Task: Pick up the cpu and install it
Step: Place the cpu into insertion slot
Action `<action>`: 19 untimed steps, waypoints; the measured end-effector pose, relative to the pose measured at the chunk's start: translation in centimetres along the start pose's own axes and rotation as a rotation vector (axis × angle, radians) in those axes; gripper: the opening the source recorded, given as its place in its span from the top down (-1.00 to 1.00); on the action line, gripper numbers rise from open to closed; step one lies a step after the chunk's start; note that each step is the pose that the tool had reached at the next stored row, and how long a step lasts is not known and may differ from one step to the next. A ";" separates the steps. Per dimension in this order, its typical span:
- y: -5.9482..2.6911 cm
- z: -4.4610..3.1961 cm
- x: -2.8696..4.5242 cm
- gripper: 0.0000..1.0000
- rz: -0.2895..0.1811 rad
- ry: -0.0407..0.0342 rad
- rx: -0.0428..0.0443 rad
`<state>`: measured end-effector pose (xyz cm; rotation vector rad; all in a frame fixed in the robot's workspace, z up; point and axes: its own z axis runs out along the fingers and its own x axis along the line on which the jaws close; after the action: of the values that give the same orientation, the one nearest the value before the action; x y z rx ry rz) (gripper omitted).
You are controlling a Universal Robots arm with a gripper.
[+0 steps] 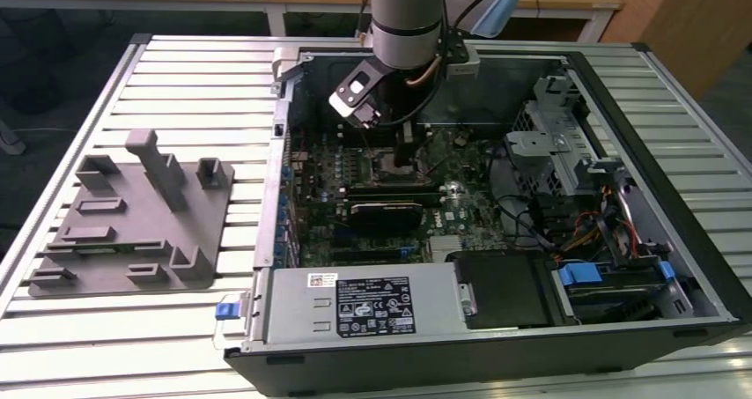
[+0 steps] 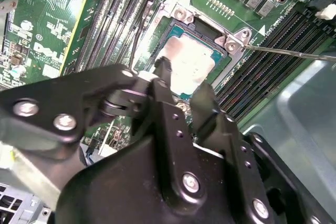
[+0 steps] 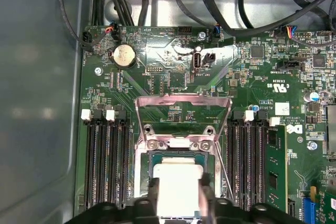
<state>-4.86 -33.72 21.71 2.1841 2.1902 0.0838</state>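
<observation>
Even overhead room light fills the exterior view: the ribbed worktop (image 1: 176, 73) gleams pale, while the open computer case (image 1: 470, 364) is dim inside, with soft shadows. In the first wrist view, glare washes the cpu (image 3: 178, 182) lid to plain white between the jaws, and a bright patch flares on the motherboard (image 3: 178, 53). In the second wrist view the gripper (image 2: 184, 82) body looms dark and slightly soft near the lens.
</observation>
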 end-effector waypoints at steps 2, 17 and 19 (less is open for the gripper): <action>0.00 0.00 0.00 0.29 0.000 0.0000 0.0000; 0.07 0.01 0.00 0.79 0.000 -0.0001 0.0263; 0.07 0.01 0.00 0.79 0.000 -0.0001 0.0266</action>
<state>-4.79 -33.72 21.71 2.1982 2.2036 0.0549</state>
